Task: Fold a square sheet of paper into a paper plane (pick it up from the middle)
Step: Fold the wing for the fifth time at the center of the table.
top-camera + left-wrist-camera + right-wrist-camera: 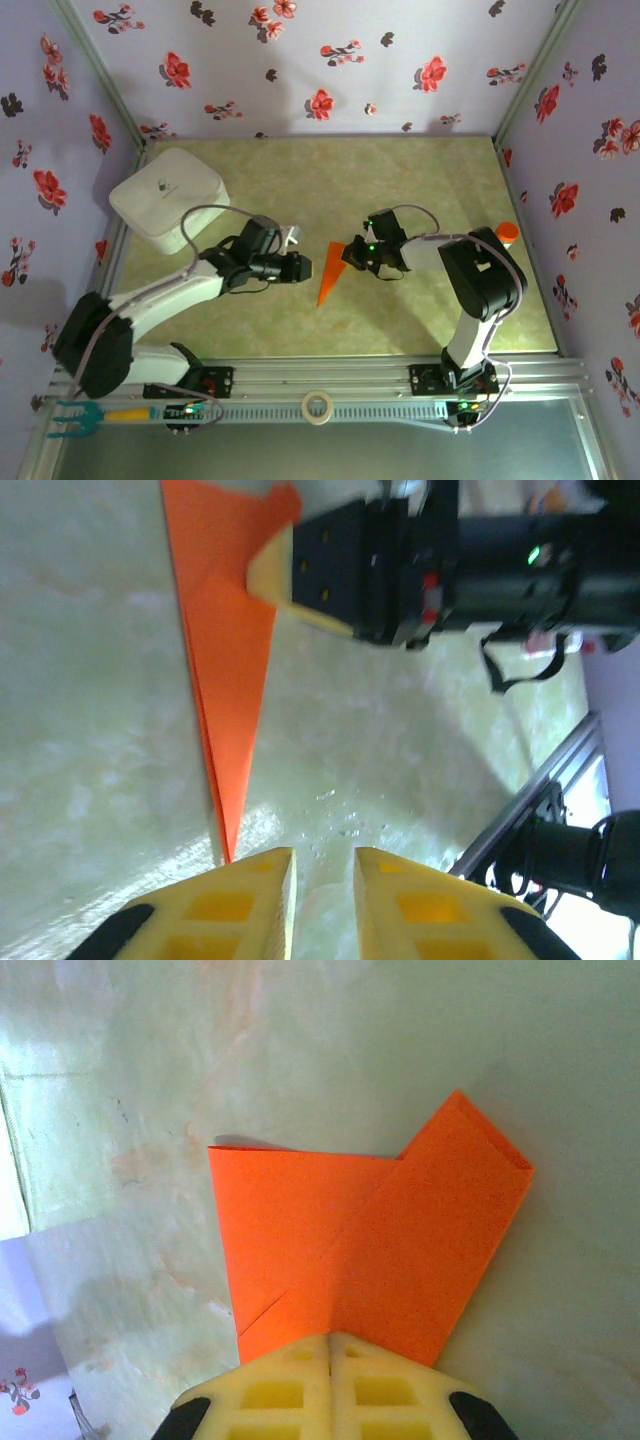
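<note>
Left gripper is moving well above the table, just right of the white box in the back-left corner. Its yellow fingers are a little apart with nothing between them, so it's open-ish and holding nothing. On its own camera, the left gripper has the sharp tip of the paper ending just beside one finger; can't tell if it actually touches.

The paper lies mid-table between the two grippers. It's folded into a long orange wedge, with the point toward the near edge and the wide end toward the back. Up close, the paper shows layered flaps, with one flap angled off to the right and a diagonal crease where they overlap.

Right gripper is at the wide end. On its wrist cam, the right gripper has both pads squeezed together right on the paper's edge, so it's pinching it. The left cam shows the same thing, with the right gripper on the wide end.

Further right, an orange-capped bottle stands by the right arm, well apart from the paper.
</note>
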